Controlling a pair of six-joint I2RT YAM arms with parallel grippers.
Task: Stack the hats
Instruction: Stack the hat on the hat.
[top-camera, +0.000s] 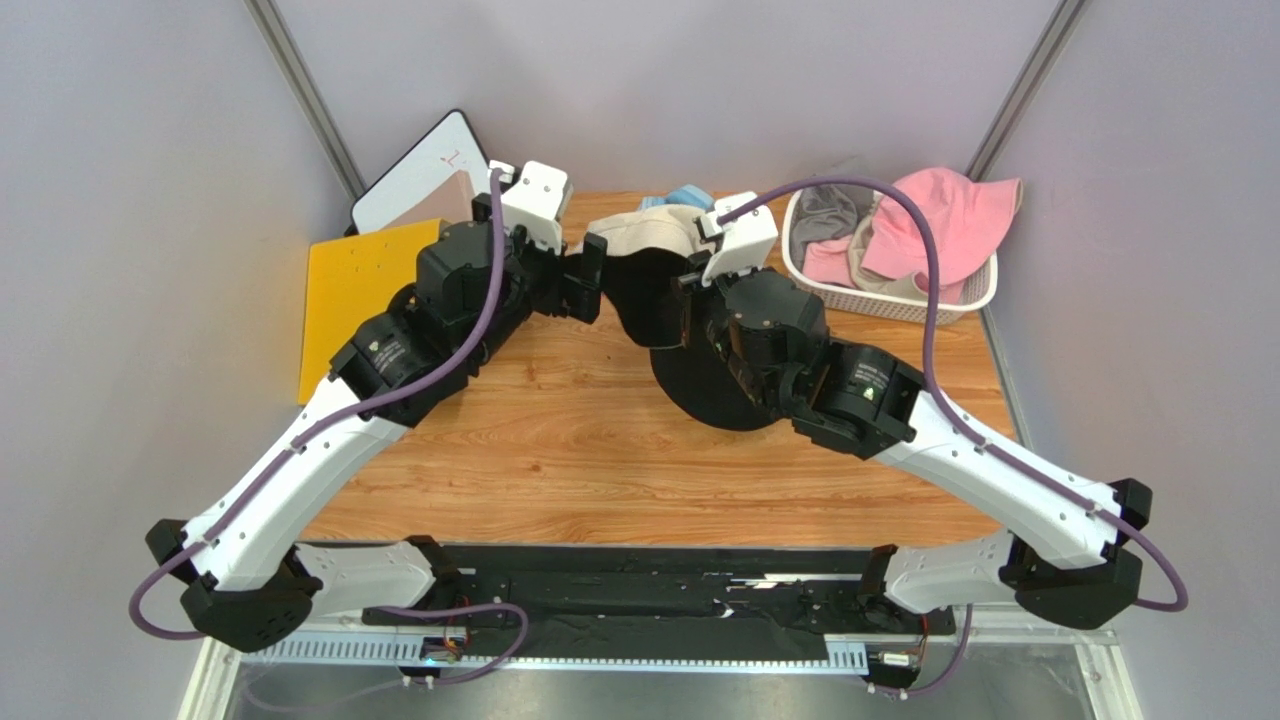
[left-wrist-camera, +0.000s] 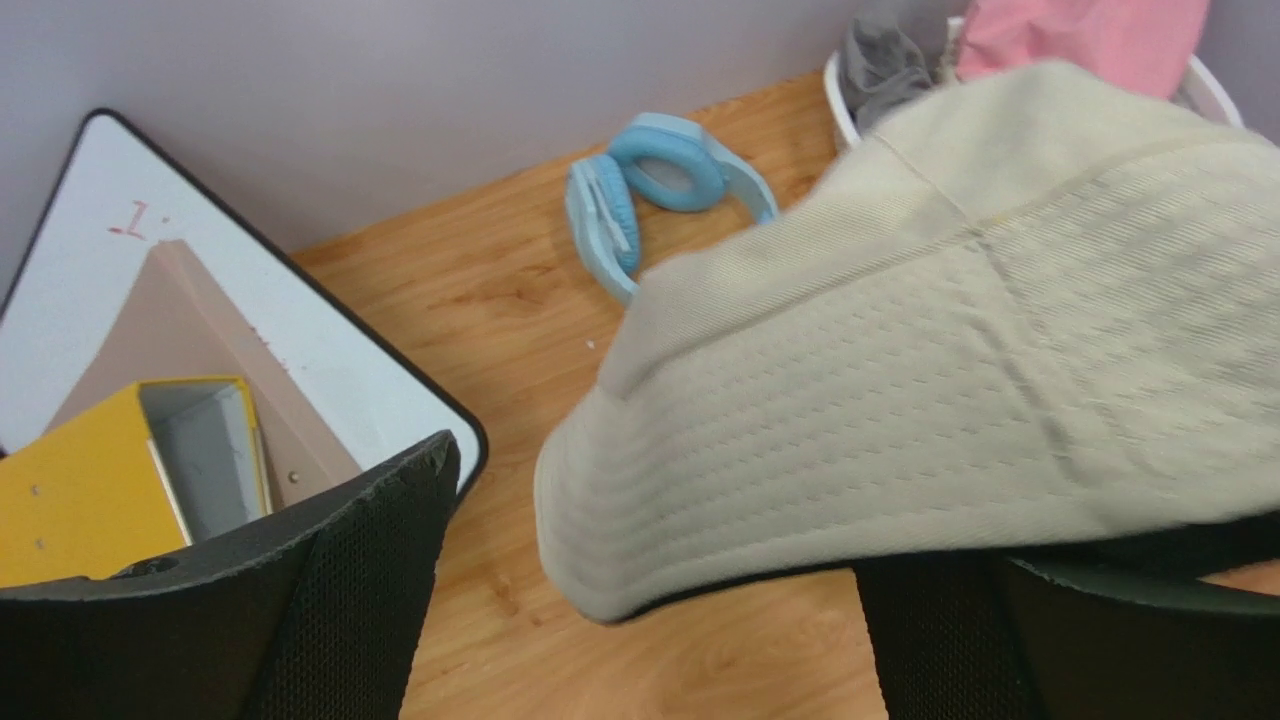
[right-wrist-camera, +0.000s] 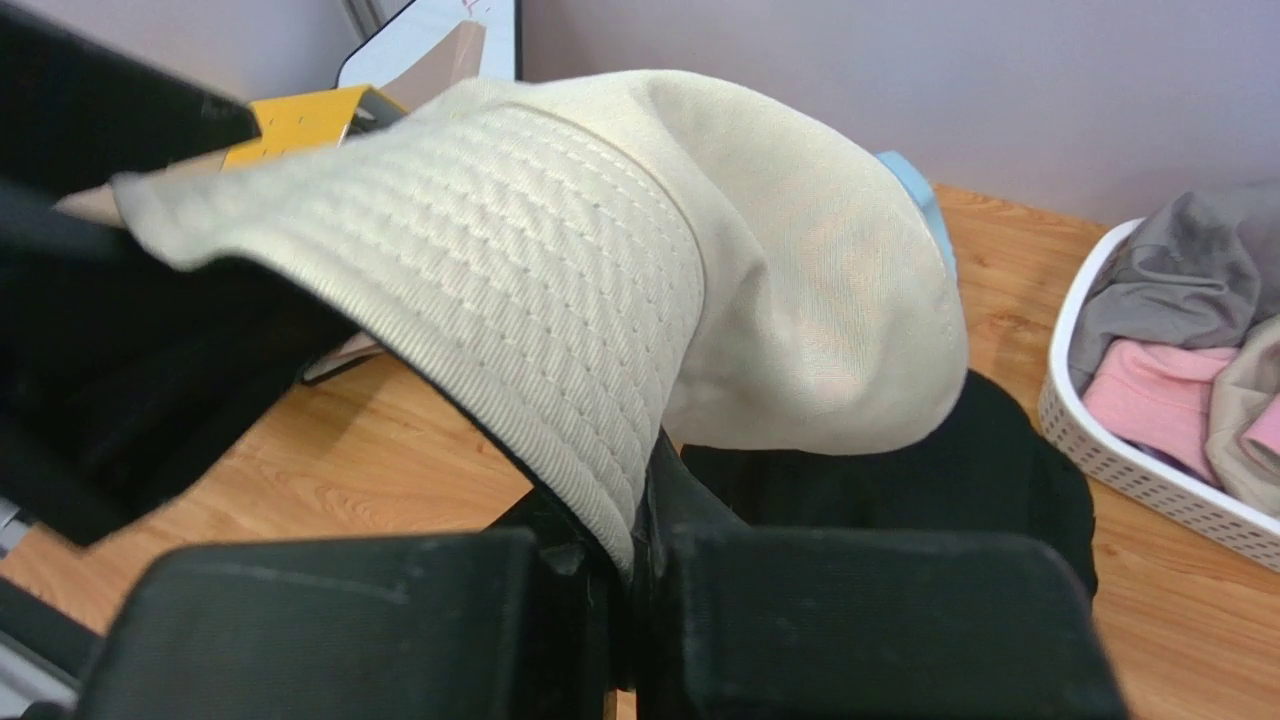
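One brim pinch by your right end effector (right-wrist-camera: 639, 543) holds the beige hat (right-wrist-camera: 736, 285), left end effector (left-wrist-camera: 676, 548) spread; it may slump askew off the black hat (right-wrist-camera: 984, 465).

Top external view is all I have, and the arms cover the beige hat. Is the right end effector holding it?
Observer: Yes. The right wrist view shows the right end effector shut on the brim of the beige hat.
Operator: And the left one?
Observer: The left end effector is open, its fingers wide apart, with nothing pinched.
Operator: What is under the beige hat?
Observer: The black hat lies on the table, directly below the beige crown.
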